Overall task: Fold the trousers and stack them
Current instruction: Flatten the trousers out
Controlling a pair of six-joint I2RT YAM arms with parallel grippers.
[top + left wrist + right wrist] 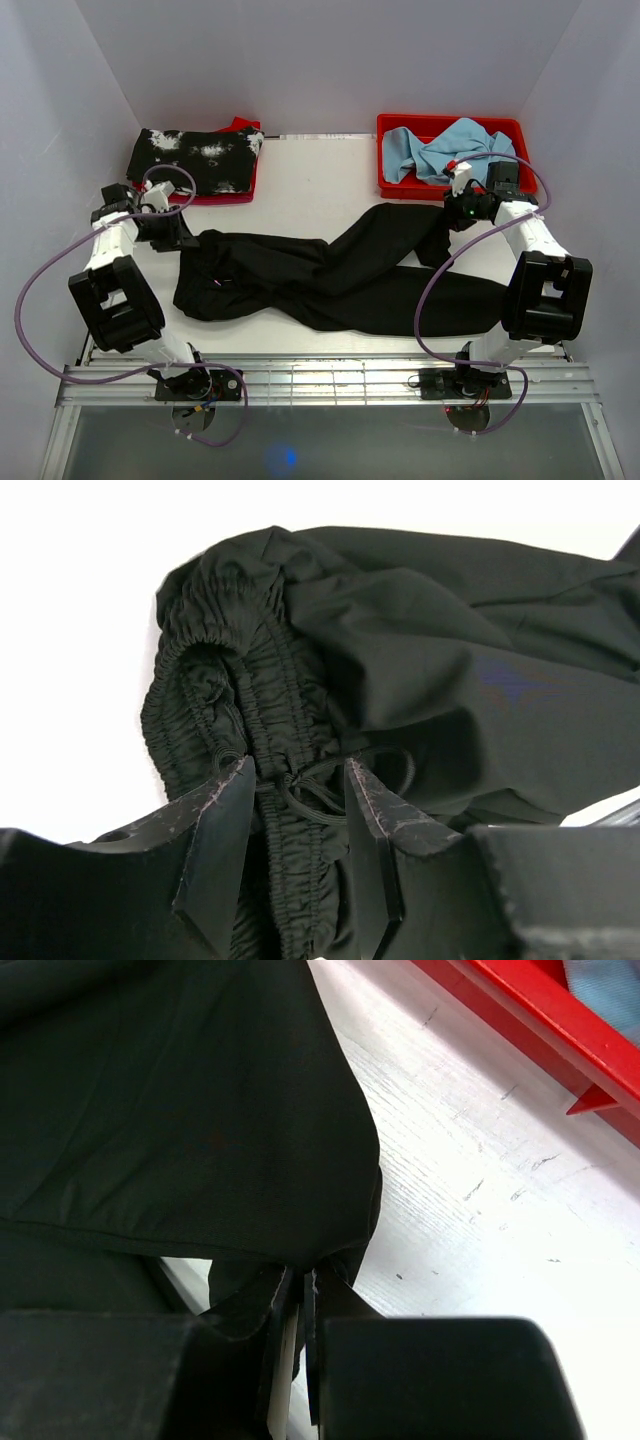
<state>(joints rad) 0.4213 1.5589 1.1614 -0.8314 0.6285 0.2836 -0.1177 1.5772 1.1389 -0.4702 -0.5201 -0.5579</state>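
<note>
The plain black trousers lie crumpled across the white table, waist end at the left and legs running right. My left gripper sits at that waist end. In the left wrist view the gathered elastic waistband and its drawstring lie between the fingers of the left gripper, which stand apart on either side. My right gripper is at the far leg end. In the right wrist view the right gripper is shut, with a thin edge of the trousers pinched at its tips.
A red tray at the back right holds a light blue cloth; its rim shows close to the right gripper. At the back left, a black garment with white splotches lies on another red tray. White walls enclose the table.
</note>
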